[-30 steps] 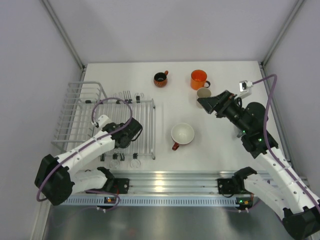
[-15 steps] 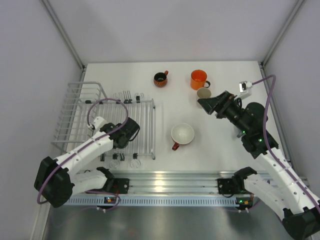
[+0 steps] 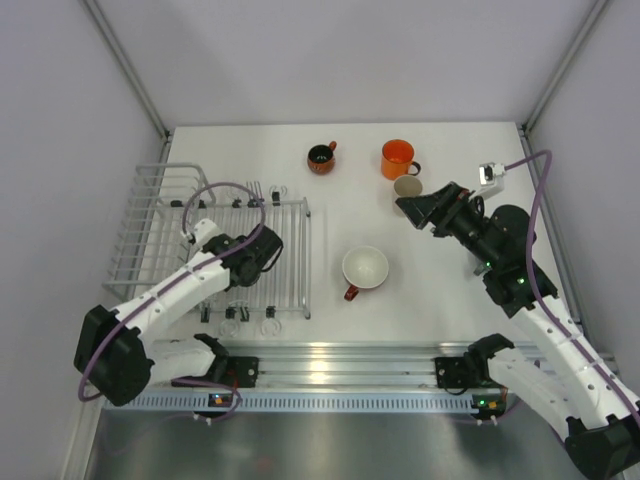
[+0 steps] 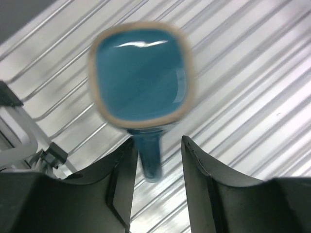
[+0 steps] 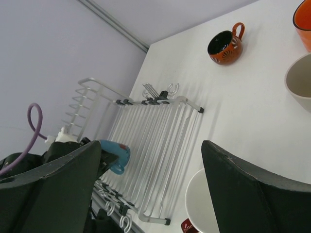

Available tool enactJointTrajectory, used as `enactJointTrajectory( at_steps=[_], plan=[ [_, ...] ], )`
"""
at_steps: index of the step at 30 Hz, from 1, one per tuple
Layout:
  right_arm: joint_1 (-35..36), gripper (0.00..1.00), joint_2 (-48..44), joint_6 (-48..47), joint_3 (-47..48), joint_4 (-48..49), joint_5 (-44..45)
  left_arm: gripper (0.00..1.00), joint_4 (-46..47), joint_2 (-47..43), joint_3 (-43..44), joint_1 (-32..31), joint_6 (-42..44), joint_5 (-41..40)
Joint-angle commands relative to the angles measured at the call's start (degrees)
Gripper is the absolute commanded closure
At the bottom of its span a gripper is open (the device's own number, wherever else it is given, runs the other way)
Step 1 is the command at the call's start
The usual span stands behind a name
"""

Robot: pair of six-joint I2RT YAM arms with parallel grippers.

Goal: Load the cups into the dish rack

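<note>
left tool (image 4: pixel 158 143), unclenched, straddles the handle of grey-blue mug (image 4: pixel 141 77) on dish rack (image 3: pixel 291 272) (right tool (image 3: pixel 410 206) gapes beside cream mug (image 5: pixel 300 80)).

The white-shelled left arm (image 3: pixel 165 292) and right arm (image 3: pixel 556 335) had black joint housings (image 3: pixel 512 285), looping purple cables (image 3: pixel 228 184), small green lights (image 3: pixel 487 266) and matte black fingers (image 4: pixel 121 179).

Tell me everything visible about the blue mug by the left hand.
The blue mug is glossy teal, ceramic-looking, with a cream rim, squarish with rounded corners, and blurred. Its handle lies between the fingers of the left hand, above the dish rack's white slats. The fingers do not clamp it.
</note>
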Motion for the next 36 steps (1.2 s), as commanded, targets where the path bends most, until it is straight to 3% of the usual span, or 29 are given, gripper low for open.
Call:
enactJointTrajectory(
  at_steps=[1,6,14,26,27,28,30,31,36],
  plan=[
    [0.59,0.15,-0.69,-1.36,2.16,1.17,0.94,0.54,-0.93,4.63,8.14,0.31,12.64,-3.05],
    [0.59,0.15,-0.51,-1.18,1.90,1.08,1.29,0.52,-5.85,11.14,12.46,0.04,14.52,-4.28],
    [0.59,0.15,-1.21,-1.97,1.99,-0.94,2.26,0.41,-6.20,9.22,12.46,-0.84,15.38,-5.16],
    [0.59,0.15,-0.95,-2.06,2.25,-1.11,2.26,0.47,-5.59,11.84,21.51,-5.31,28.74,-12.19],
    [0.68,0.15,-0.95,-2.15,2.25,-1.11,2.34,0.48,-5.59,13.85,22.04,-5.41,29.79,-12.89],
    [0.59,0.15,-1.12,-2.15,2.34,-1.20,2.34,0.61,-5.50,15.27,22.83,-5.41,30.41,-13.51],
    [0.68,0.15,-1.12,-2.32,2.51,-1.46,2.34,0.73,-5.32,17.99,24.50,-5.41,31.47,-15.87],
    [0.68,0.15,-1.30,-2.41,2.60,-1.55,2.34,1.00,-5.24,21.22,25.03,-5.41,31.73,-16.24],
    [0.68,0.15,-2.79,-3.90,3.30,-3.22,3.31,1.00,-5.33,28.55,26.53,-4.79,32.27,-16.42]
  ],
)
